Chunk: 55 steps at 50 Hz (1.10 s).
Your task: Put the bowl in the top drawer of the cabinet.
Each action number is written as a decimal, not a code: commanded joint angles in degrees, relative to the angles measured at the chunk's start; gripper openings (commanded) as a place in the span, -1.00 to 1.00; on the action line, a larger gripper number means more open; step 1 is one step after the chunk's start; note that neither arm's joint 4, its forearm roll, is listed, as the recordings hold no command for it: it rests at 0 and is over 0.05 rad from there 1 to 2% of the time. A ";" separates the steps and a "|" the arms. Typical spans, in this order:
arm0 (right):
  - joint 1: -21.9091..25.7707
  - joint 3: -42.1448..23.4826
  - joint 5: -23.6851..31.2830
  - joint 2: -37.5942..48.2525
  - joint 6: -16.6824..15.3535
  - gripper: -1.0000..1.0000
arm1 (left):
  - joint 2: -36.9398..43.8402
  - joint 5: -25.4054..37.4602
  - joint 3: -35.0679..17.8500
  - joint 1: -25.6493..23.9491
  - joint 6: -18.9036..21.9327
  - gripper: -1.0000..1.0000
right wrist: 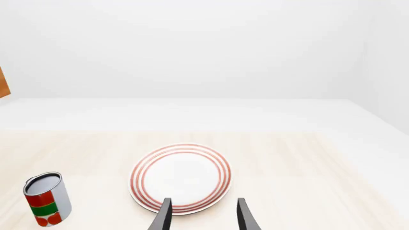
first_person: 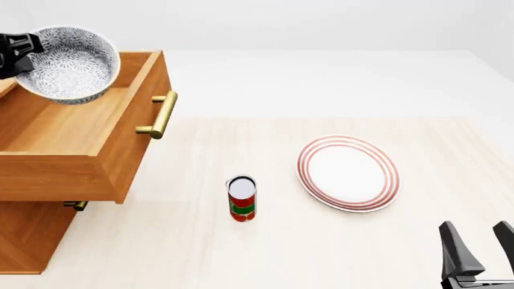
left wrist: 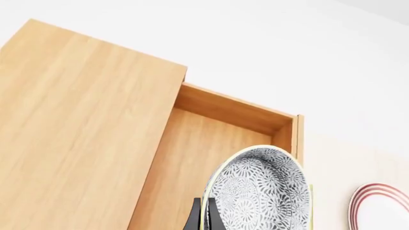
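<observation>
The grey-blue floral bowl (first_person: pixel 71 65) hangs tilted over the open top drawer (first_person: pixel 56 129) of the wooden cabinet (first_person: pixel 32 235) at the far left. My left gripper (first_person: pixel 18 53) is shut on the bowl's left rim. In the left wrist view the bowl (left wrist: pixel 259 191) fills the lower middle, with the dark fingers (left wrist: pixel 193 218) clamped on its edge and the drawer's inside (left wrist: pixel 191 158) below it. My right gripper (first_person: pixel 482 244) stands open near the table's front right corner, holding nothing; its fingertips (right wrist: pixel 164 215) frame the plate in the right wrist view.
A white plate with red rings (first_person: pixel 348 173) lies right of centre. A red and green can (first_person: pixel 242 198) stands upright mid-table. The drawer's brass bar handle (first_person: pixel 163 114) juts right towards the table, and a lower drawer's handle (first_person: pixel 76 205) shows under it.
</observation>
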 commanded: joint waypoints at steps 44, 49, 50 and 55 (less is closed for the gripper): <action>-0.01 0.00 0.00 0.00 0.01 1.00 | 2.79 -4.09 2.43 0.97 0.03 -1.00; 0.00 0.00 -0.01 0.00 -0.01 1.00 | 2.72 -3.92 2.43 1.12 0.04 -1.00; 0.01 0.00 0.00 0.00 0.00 1.00 | 2.69 -3.92 2.50 1.14 0.03 -1.00; 0.00 0.00 -0.01 0.00 -0.01 1.00 | 3.04 -4.11 2.51 1.41 0.21 -1.00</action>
